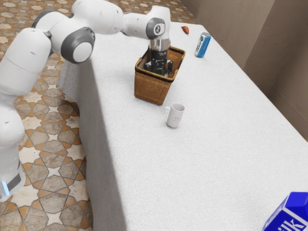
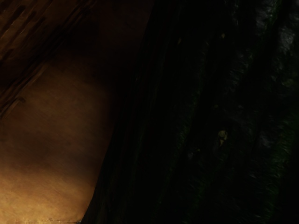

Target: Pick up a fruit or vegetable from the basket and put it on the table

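**Gripper (image 1: 159, 64) was down inside the wicker basket (image 1: 151, 89)**

Nearest the exterior camera, a blue milk carton (image 1: 291, 211) was on the white-covered table (image 1: 216, 144), well apart from the basket. A white mug (image 1: 176, 115) stood upright near the basket's camera-facing end.

Within the basket's walls, the black hand pointed downward; whether it was wide, narrow or holding something could not be told. In the wrist view, a dark green, ridged thing (image 2: 224, 116), apparently the produce, lay close under the hand, in the basket.

Beyond the basket, toward the exterior view's right, stood a blue-and-white can (image 1: 202, 45); farther off lay a small orange-brown item (image 1: 185, 30).
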`<act>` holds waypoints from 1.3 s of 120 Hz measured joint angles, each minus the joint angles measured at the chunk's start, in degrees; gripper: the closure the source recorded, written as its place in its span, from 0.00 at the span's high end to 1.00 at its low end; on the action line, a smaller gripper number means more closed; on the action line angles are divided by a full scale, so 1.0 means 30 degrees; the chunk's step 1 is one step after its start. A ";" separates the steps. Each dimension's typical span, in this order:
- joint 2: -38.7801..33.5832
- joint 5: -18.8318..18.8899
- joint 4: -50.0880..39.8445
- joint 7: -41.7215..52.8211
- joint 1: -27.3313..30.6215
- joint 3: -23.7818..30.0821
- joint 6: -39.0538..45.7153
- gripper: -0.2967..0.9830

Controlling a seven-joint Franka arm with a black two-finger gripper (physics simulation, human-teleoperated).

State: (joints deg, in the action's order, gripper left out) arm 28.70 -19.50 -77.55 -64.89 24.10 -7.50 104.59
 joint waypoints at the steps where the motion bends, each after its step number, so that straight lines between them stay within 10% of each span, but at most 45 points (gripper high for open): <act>1: -0.0021 0.0004 -0.0003 -0.0002 -0.0004 -0.0004 -0.0001 0.40; 18: -0.0743 0.0101 -0.0041 -0.0031 -0.0048 -0.0245 -0.0025 0.41; 29: -0.1465 0.0182 -0.0058 -0.0130 -0.0193 -0.0584 -0.0138 0.06; 65: -0.5472 0.2244 -0.0042 -0.0226 -0.0584 -0.0771 -0.0335 0.37; 120: -0.4653 0.4071 0.3994 -0.1594 -0.8662 0.0195 0.0370 0.35; 156: -0.5378 0.3964 0.1361 -0.3542 -0.9000 0.0696 0.2375 0.71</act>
State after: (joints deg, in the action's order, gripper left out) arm 12.56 -7.61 -73.47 -75.52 -2.90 -5.41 111.72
